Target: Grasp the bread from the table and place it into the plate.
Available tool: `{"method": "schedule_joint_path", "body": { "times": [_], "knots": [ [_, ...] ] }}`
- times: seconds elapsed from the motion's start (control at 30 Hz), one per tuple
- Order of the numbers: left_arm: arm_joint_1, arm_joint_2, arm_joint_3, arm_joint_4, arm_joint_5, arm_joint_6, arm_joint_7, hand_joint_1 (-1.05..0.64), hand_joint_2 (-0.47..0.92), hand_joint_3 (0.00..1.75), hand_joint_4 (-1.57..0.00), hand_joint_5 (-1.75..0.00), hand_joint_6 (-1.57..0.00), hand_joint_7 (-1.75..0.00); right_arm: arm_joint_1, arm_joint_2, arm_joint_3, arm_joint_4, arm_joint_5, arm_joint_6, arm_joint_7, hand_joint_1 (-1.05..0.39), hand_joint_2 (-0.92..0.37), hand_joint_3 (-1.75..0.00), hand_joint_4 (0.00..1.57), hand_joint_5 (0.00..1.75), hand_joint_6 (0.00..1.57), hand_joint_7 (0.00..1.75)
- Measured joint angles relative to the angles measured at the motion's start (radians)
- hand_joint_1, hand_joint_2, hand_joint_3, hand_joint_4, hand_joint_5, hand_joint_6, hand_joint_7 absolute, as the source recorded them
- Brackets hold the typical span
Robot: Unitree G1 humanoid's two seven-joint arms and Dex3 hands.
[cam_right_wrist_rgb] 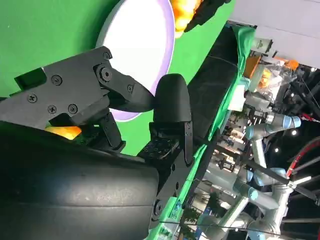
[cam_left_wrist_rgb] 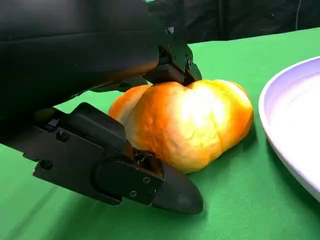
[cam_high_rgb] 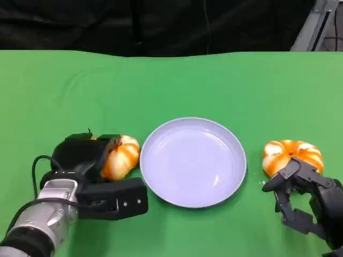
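Worktop (cam_high_rgb: 225,80) under green cloth, carrying a pale lavender plate (cam_high_rgb: 236,171) at centre and two orange-glazed breads. Left bread (cam_high_rgb: 122,155) lies just beside the plate's left rim, on the cloth; the left hand (cam_high_rgb: 99,176) has its fingers (cam_left_wrist_rgb: 145,182) closed around it, one below and one above in the left wrist view. Right bread (cam_high_rgb: 292,155) lies right of the plate, apart from it. Right hand (cam_high_rgb: 305,198) sits just in front of this bread, fingers (cam_high_rgb: 284,174) closed at its near edge, grasping nothing.
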Motion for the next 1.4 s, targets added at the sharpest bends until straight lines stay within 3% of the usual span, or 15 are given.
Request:
{"method": "schedule_joint_path", "body": {
  "times": [1.13, 1.4],
  "knots": [
    [0.0, 0.0, -0.001, 0.001, -0.001, 0.0, 0.001, -0.99, 0.92, 0.12, -0.32, -0.01, -0.4, -0.01, 0.0, 0.0, 0.0, 0.0, 0.0, 0.0, 0.001, -0.18, -0.71, -0.88, 0.77, 1.75, 0.69, 1.53],
    [-0.027, -0.009, -0.01, 0.068, -0.004, -0.029, 0.033, -0.99, 0.92, 0.12, -0.33, -0.01, -0.41, -0.01, 0.011, 0.001, 0.0, -0.027, 0.0, 0.019, 0.001, -0.17, -0.7, -0.89, 0.77, 1.75, 0.69, 1.53]
  ]
}}
